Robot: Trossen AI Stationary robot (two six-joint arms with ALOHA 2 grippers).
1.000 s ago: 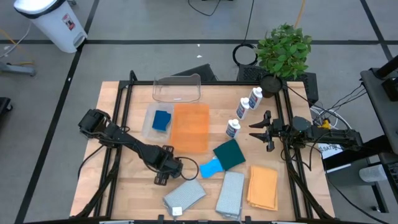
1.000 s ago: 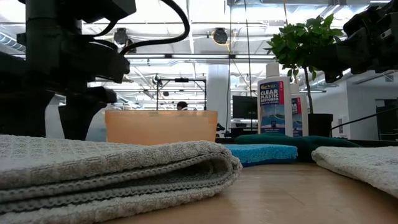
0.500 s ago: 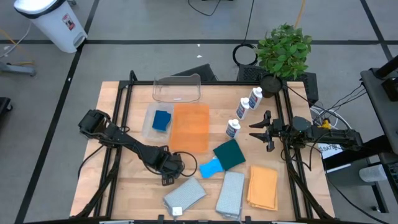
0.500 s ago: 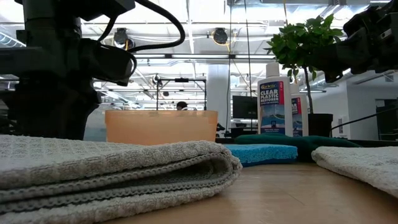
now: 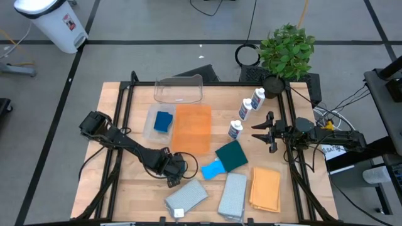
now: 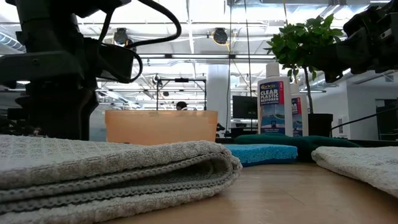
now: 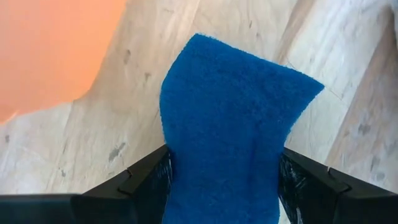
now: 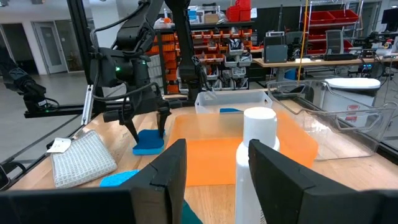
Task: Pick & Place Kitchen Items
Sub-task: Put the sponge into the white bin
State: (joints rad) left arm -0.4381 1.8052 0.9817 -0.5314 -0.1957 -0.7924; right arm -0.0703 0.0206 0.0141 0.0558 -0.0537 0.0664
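My left gripper [image 5: 183,168] points down at the table's near middle, shut on a small blue sponge [image 7: 230,112] that lies on the wood; it also shows in the right wrist view [image 8: 147,127]. A light blue pad [image 5: 212,168] and a dark green pad [image 5: 231,156] lie just right of it. My right gripper [image 5: 259,132] is open and empty at the right, beside three white bottles [image 5: 244,110]. Two grey cloths [image 5: 186,196] and an orange cloth [image 5: 265,187] lie flat near the front edge. A second blue sponge [image 5: 163,120] sits in a clear tray. My left gripper pinches the blue sponge between its two fingers, by two opposite sides [image 7: 171,168]. The fingers [image 8: 163,124] come from above, pointing down. The sponge [image 8: 149,143] rests on the table, and its free end bows a little.
An orange bin [image 5: 191,127] stands mid-table, with a clear plastic tub [image 5: 179,90] behind it at the far edge. A potted plant [image 5: 286,50] stands at the far right corner. A black frame rail [image 5: 292,157] runs along the right side.
My left gripper has shifted a little toward the table's right edge and turned clearly over the sponge. My right arm has kept still.
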